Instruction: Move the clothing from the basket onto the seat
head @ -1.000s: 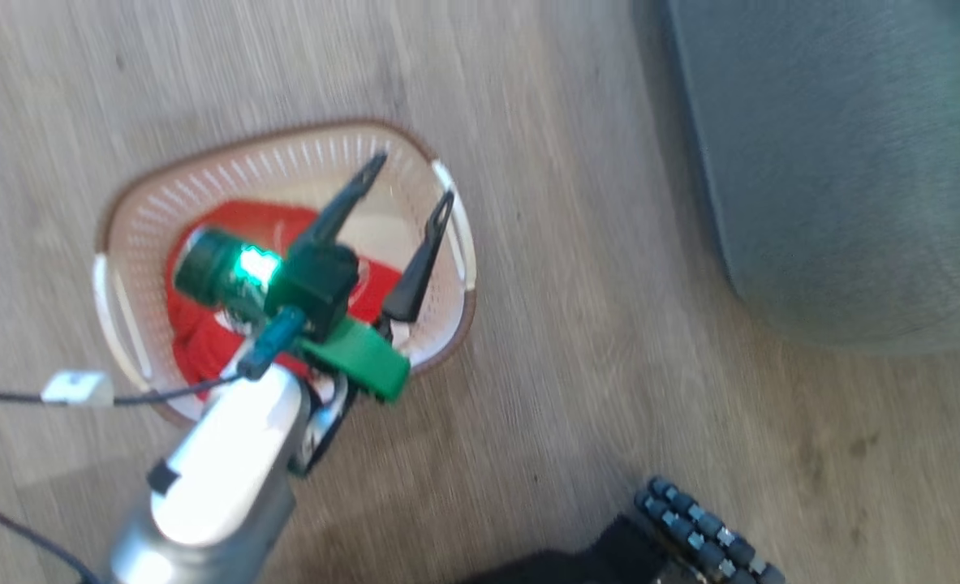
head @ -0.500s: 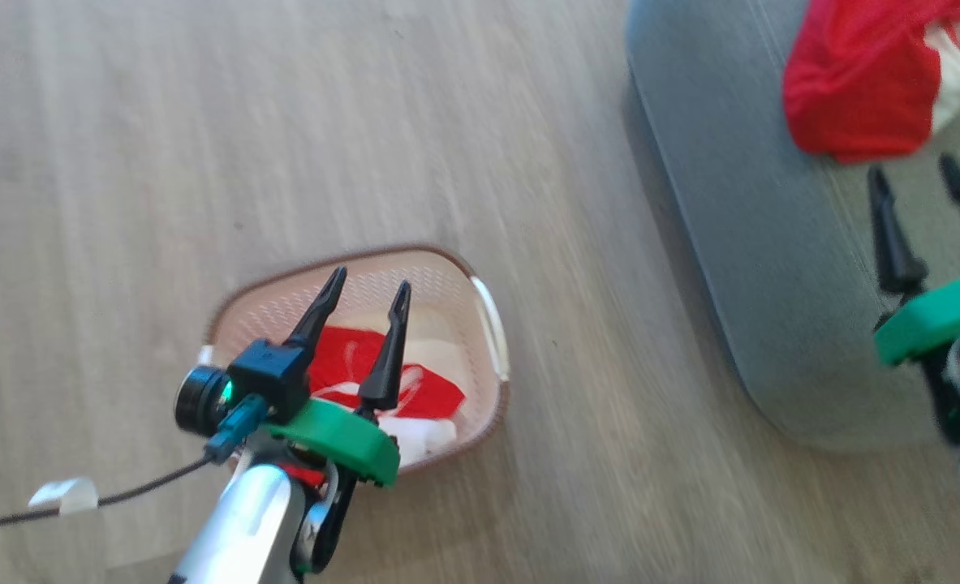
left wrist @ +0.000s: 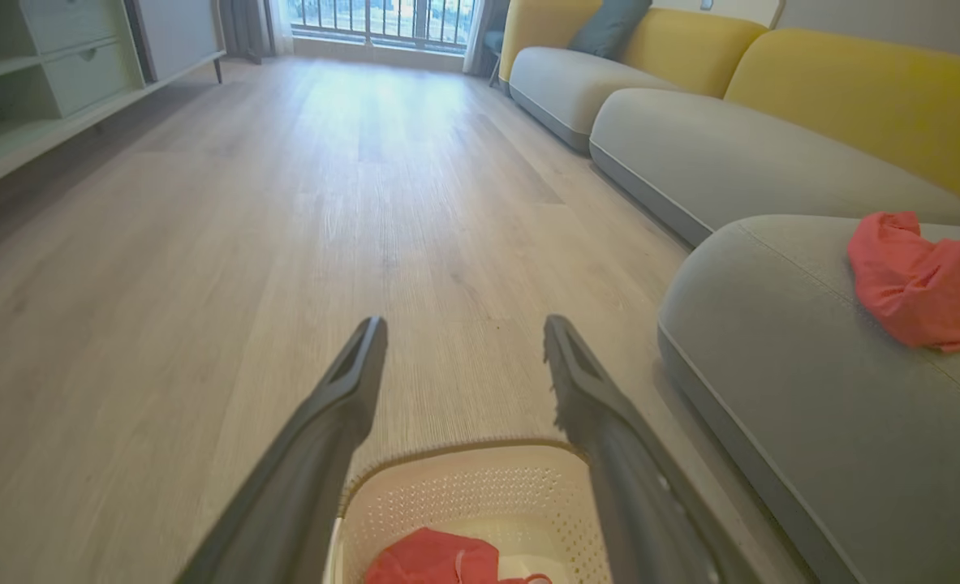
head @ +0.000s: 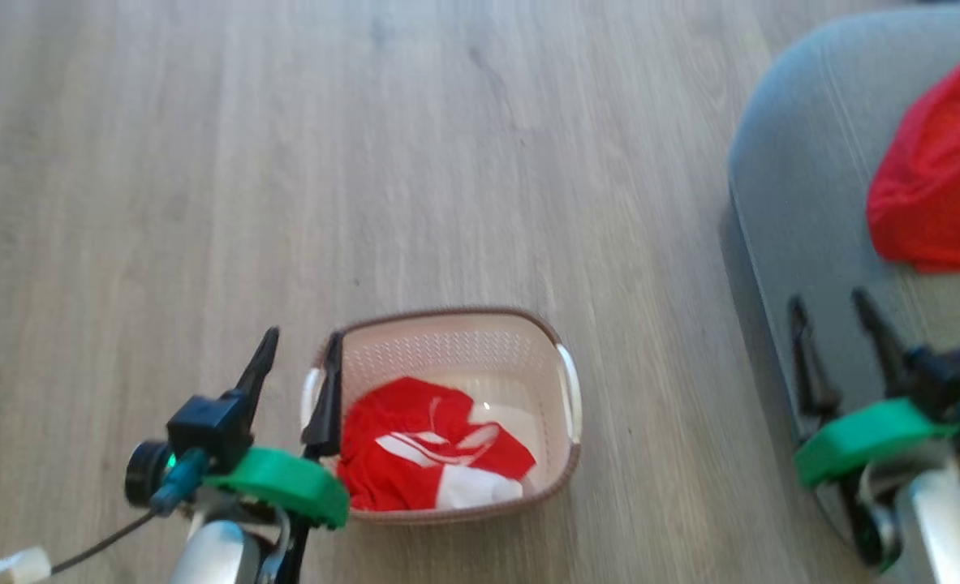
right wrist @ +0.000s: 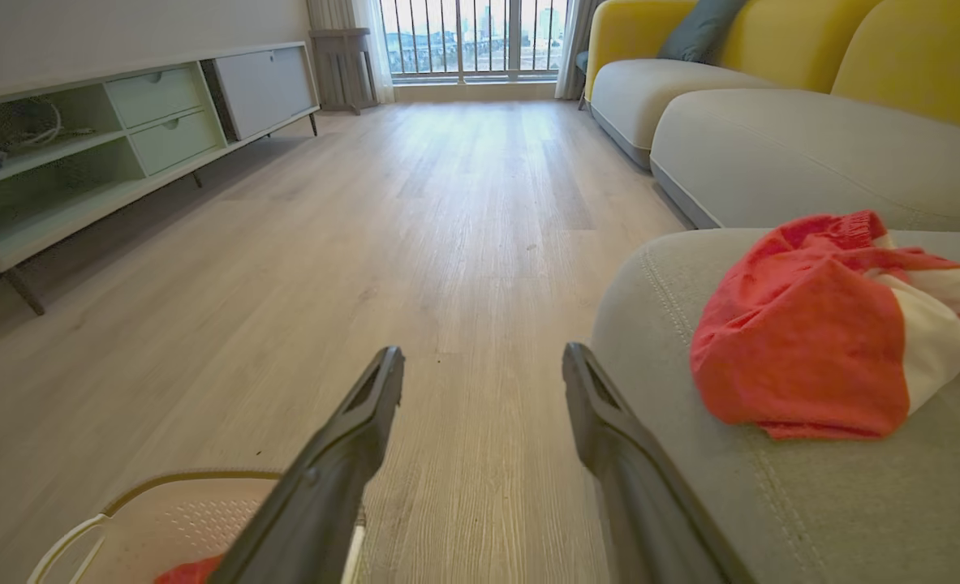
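Head view: crumpled red, white-striped clothing (head: 402, 454) lay in the cream basket (head: 447, 349), another red garment (head: 934, 195) on the grey seat (head: 804, 203); left gripper (head: 303, 334) and right gripper (head: 828, 298) fingers stood wide, empty.

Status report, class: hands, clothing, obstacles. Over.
Left hand and right hand open, empty. One garment on seat, second garment in basket. Nothing seen in the way.

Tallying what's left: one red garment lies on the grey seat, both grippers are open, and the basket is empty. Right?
No: the basket is not empty; the head view shows a red-and-white garment lying in it. The rest holds: one red garment on the grey seat, left gripper and right gripper open.
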Motion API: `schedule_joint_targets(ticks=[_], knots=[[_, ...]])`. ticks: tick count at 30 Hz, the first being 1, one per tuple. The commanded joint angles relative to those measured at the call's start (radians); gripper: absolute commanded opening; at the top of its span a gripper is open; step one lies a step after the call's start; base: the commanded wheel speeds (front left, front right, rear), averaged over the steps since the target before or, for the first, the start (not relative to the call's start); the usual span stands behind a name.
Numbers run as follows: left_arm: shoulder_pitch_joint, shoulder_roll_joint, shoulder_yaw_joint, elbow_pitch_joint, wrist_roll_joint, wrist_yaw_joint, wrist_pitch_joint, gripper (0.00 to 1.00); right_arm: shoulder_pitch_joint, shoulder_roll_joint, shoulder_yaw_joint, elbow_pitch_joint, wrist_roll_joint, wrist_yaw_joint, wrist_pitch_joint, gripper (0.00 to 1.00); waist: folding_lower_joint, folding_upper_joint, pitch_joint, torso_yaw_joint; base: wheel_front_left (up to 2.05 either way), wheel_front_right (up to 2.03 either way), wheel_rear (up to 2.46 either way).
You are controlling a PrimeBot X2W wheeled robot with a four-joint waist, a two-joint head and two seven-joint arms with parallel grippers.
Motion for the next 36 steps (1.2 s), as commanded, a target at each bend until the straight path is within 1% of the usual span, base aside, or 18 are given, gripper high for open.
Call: schedule_joint_targets(ticks=[1, 2, 3, 6, 12, 19, 36], knots=[[-0.003, -0.004, 0.05, -0.023, 0.01, -0.004, -0.01, 1.0, 0.013, 0.011, 0.018, -0.017, -0.017, 0.007, -0.016, 1.0, 0.0002, -0.0001, -0.045, 0.036, 0.0, 0.0, 0.0], [-0.003, -0.004, 0.05, -0.023, 0.01, -0.004, -0.01, 1.0, 0.013, 0.011, 0.018, -0.017, -0.017, 0.007, -0.016, 1.0, 0.0002, -0.0001, -0.045, 0.036, 0.0, 0.0, 0.0], [0.012, -0.006, 0.069, -0.017, 0.017, -0.01, -0.01, 1.0, 0.032, 0.04, 0.029, 0.001, -0.031, 0.007, -0.02, 1.0, 0.0002, -0.0001, -0.059, 0.041, 0.0, 0.0, 0.0], [0.032, -0.008, 0.093, -0.002, 0.025, -0.022, -0.01, 1.0, 0.052, 0.077, 0.049, 0.002, -0.045, 0.007, -0.021, 1.0, 0.0002, -0.0001, -0.076, 0.041, 0.0, 0.0, 0.0], [0.054, -0.012, 0.128, 0.014, 0.03, -0.026, -0.01, 1.0, 0.069, 0.105, 0.068, -0.006, -0.063, 0.007, -0.022, 1.0, 0.0002, -0.0001, -0.091, 0.031, 0.0, 0.0, 0.0], [0.073, -0.014, 0.163, 0.015, 0.029, -0.024, -0.01, 1.0, 0.074, 0.117, 0.076, -0.015, -0.079, 0.007, -0.022, 1.0, 0.0002, -0.0001, -0.098, 0.021, 0.0, 0.0, 0.0], [0.066, -0.015, 0.167, 0.0, 0.035, -0.02, -0.01, 1.0, 0.056, 0.125, 0.072, -0.034, -0.095, 0.007, -0.022, 1.0, 0.0002, -0.0001, -0.065, 0.012, 0.0, 0.0, 0.0]])
